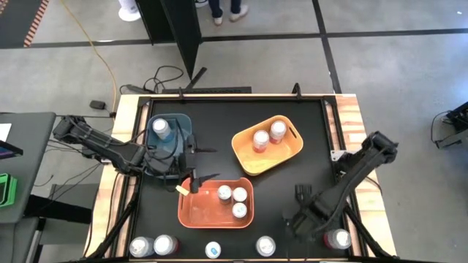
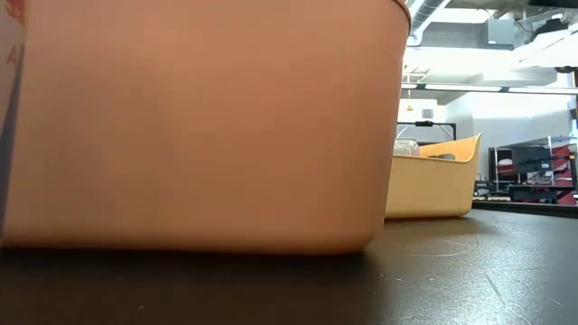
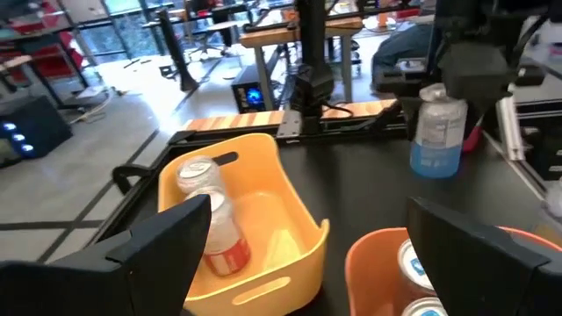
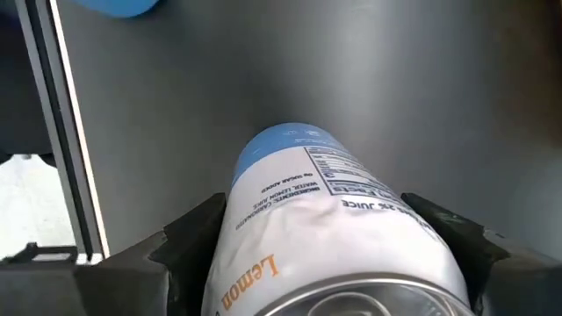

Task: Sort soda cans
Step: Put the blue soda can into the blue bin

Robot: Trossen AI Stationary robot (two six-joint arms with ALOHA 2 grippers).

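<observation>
The right end effector (image 4: pixel 320 250) is closed on a blue-labelled soda can (image 4: pixel 329 224), which is bracketed between the two dark fingers so that its silver top faces the wrist camera and its body points away over the dark worktop (image 1: pixel 307 168). In the high view this end effector (image 1: pixel 303 219) is seen near the front right of the worktop, with the grasped can in the left wrist view (image 3: pixel 436 132) hanging upright above the surface; it is judged to be held clear for carrying to a bin.

The left end effector (image 3: pixel 325 254) is held open, empty, its fingers spread wide above the space between the yellow bin (image 3: pixel 263 211) and the orange bin (image 3: pixel 378 263). In the high view it (image 1: pixel 191 166) lies just beside the blue bin (image 1: pixel 183 124), in which one blue-labelled can (image 1: pixel 161 128) stands.

Sorting by kind is evident: two red-bodied cans (image 1: pixel 269 135) are kept in the yellow bin (image 1: pixel 245 157), and three silver-white cans (image 1: pixel 233 199) in the orange bin (image 1: pixel 197 212). The held can is therefore judged to belong with the one in the blue bin.

Unsorted cans (image 1: pixel 153 246) are ranged along the front edge, and another (image 1: pixel 338 239) stands just beside the right arm. In the low view the orange bin's wall (image 2: pixel 199 126) fills most of the field.
</observation>
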